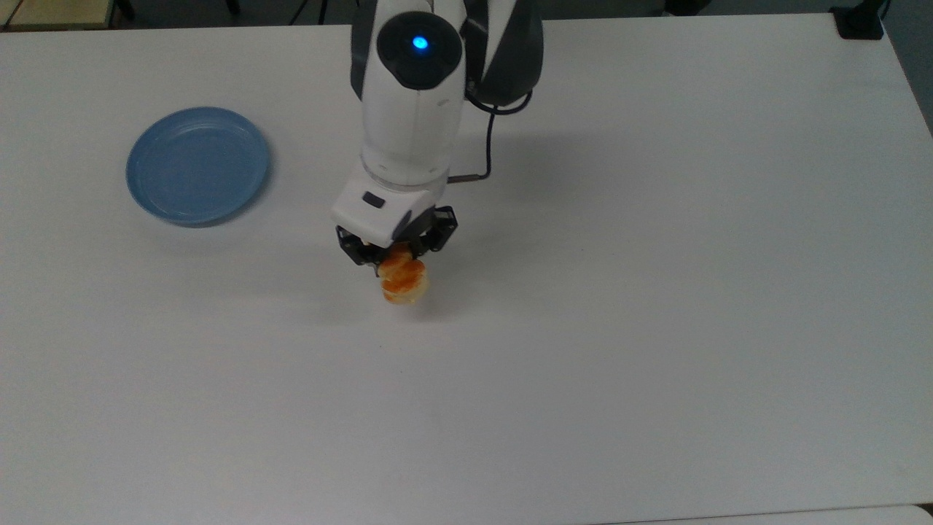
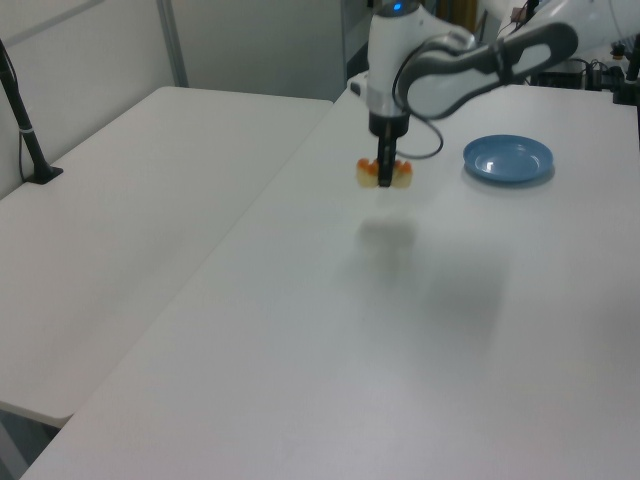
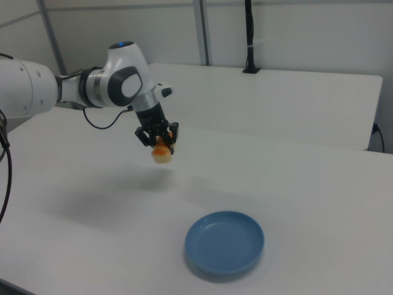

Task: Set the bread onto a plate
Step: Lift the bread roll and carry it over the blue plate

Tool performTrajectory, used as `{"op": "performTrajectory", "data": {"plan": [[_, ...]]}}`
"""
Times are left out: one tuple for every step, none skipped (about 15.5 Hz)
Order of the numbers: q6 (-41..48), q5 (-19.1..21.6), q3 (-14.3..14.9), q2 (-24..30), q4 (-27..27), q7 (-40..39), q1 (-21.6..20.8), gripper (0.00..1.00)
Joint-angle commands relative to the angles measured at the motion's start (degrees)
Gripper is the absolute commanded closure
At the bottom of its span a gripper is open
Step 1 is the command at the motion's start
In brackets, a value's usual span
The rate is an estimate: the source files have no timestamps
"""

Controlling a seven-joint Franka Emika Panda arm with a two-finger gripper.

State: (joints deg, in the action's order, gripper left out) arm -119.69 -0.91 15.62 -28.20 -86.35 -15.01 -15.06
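The bread point(image 1: 404, 281) point(image 2: 384, 174) point(image 3: 162, 152) is a small bun with an orange-brown top, held up in the air above the white table. My gripper point(image 1: 397, 261) point(image 2: 385, 176) point(image 3: 159, 142) is shut on the bread across its middle. The light-blue plate point(image 1: 197, 165) point(image 2: 508, 159) point(image 3: 225, 243) lies flat on the table with nothing on it. It sits well off to the top view's left of the gripper, and in the right view it is lower right of the bread.
The white table point(image 1: 656, 292) stretches wide around the arm. A second white table point(image 2: 130, 200) stands alongside with a narrow gap between. A black post point(image 2: 22, 130) point(image 3: 249, 37) is clamped at that second table's far edge.
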Motion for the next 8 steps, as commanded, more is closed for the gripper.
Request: {"op": "performTrajectory", "data": {"plan": [[4.2, -0.1, 0.0, 8.1, -6.1, -6.5, 3.7, 0.59], [4.2, -0.1, 0.2, 9.4, -7.6, -7.8, 4.6, 0.59], [4.2, -0.1, 0.7, 10.1, -8.6, -9.1, 5.6, 0.58], [4.2, -0.1, 1.3, 10.8, -9.5, -10.2, 6.4, 0.58], [4.1, -0.1, 2.4, 11.4, -10.8, -11.8, 7.0, 0.58], [3.9, 0.0, 4.4, 12.1, -12.2, -14.3, 7.4, 0.57], [3.8, 0.0, 6.0, 12.4, -12.9, -15.7, 7.4, 0.57], [3.8, 0.1, 7.6, 12.4, -13.3, -17.2, 7.5, 0.57]]}}
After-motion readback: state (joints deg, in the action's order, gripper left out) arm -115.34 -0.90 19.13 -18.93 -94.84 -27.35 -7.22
